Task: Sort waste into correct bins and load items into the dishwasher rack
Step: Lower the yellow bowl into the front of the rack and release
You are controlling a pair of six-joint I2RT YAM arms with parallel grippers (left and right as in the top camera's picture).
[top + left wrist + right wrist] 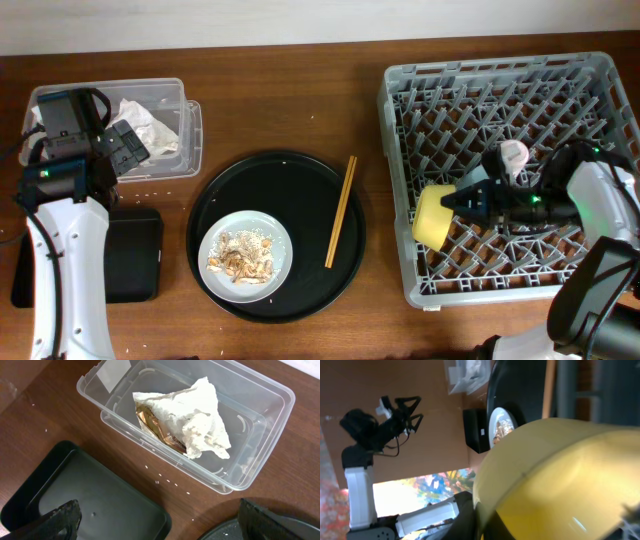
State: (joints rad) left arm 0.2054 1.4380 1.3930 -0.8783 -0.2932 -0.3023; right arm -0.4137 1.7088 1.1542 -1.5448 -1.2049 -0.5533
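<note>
One yellow bowl [560, 480], one napkin [200, 425], one plate [250, 217].

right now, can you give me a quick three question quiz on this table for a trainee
1. True or false: the napkin lies in the clear box.
2. Which gripper holds the bowl: A left, B right?
3. What lies on the plate?
Key: 1 true; 2 B, the right gripper; 3 food scraps.
</note>
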